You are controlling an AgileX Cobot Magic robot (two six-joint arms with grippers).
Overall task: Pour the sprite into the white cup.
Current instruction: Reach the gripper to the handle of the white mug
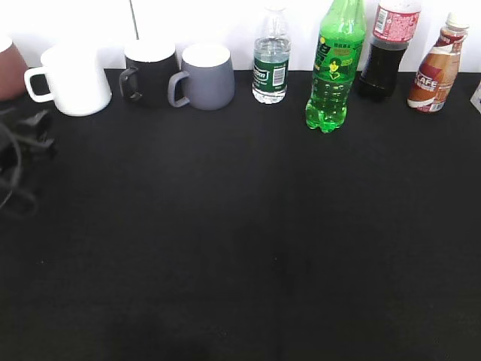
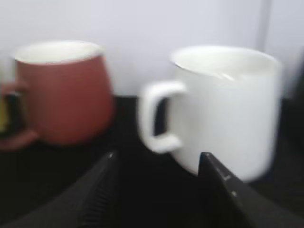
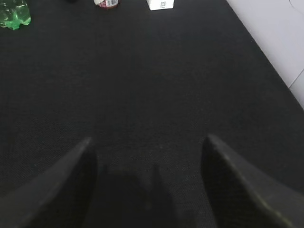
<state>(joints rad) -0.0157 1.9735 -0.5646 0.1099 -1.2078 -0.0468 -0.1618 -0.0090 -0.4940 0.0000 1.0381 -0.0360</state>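
item: tall bright green transparent plastic sprite bottle, standing upright at the back of the black desk, long axis vertical, cap out of frame; between a small clear water bottle and a dark cola bottle.
item: plain white ceramic cup with loop handle, upright, back left, handle pointing left; well apart from the bottle.
left gripper: jaws spread, empty, low over the desk just before the white cup, a reddish-brown mug beside it.
right gripper: jaws spread, empty, over bare desk; bottle base lies far ahead and to the left.
judgement: right arm is the nearer one to the bottle; the approach likely runs forward-left, jaws closing sideways on the upright body.
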